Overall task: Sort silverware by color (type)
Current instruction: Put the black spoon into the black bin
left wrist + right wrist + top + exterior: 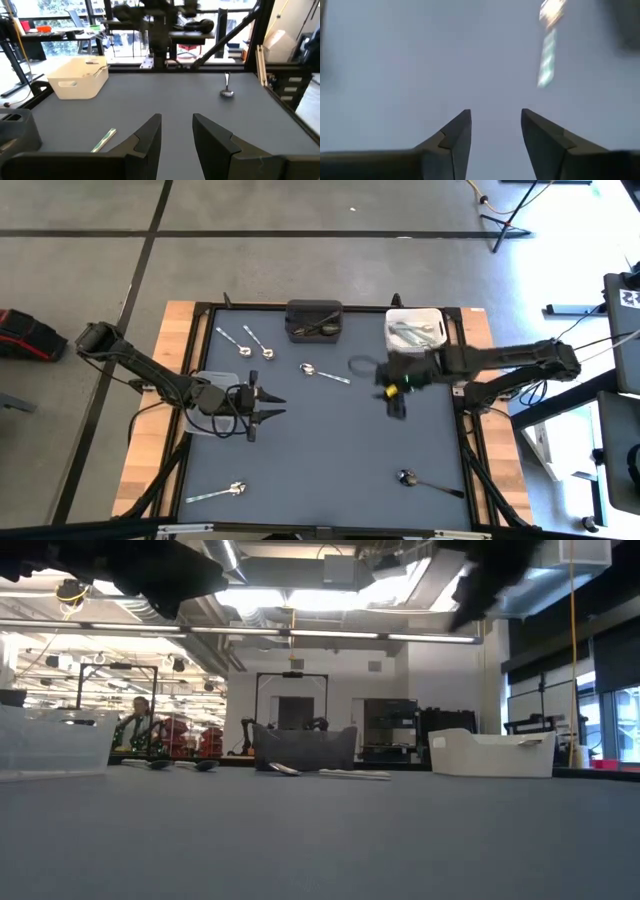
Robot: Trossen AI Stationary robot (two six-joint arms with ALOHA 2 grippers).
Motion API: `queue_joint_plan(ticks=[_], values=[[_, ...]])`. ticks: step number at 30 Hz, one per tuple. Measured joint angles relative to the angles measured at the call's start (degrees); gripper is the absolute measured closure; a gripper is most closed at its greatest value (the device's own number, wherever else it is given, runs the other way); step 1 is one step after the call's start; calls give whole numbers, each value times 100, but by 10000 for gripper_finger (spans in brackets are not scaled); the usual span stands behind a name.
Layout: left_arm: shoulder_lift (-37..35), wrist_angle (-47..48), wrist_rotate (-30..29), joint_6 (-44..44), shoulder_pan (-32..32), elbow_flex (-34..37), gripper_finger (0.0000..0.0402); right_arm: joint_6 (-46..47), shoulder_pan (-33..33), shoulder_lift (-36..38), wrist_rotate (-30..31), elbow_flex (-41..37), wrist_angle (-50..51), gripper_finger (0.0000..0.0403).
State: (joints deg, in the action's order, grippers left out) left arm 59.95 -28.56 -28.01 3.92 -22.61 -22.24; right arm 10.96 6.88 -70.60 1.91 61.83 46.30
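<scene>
The dark table (330, 450) carries scattered spoons (258, 345), a black bin (314, 320), a white bin (415, 328) and a clear bin (205, 380)

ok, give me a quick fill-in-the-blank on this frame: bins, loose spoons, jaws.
1. The white plastic bin holds ____ silverware.
2. Counting the loose spoons lying on the dark mat, there are ____.
3. The right gripper hovers above the mat with its jaws ____.
4. The two silver spoons at the mat's far left lie beside the ____ bin.

Missing words: silver; five; open; black
</scene>
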Motion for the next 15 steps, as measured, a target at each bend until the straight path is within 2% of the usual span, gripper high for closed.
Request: queue_joint_plan(ticks=[8,15], values=[[0,-524,21,-125,56,0,296,2217,1922,-66,-3,-700,141,239],[2,-655,16,-470,66,0,296,4606,3615,-355,21,-1042,18,239]])
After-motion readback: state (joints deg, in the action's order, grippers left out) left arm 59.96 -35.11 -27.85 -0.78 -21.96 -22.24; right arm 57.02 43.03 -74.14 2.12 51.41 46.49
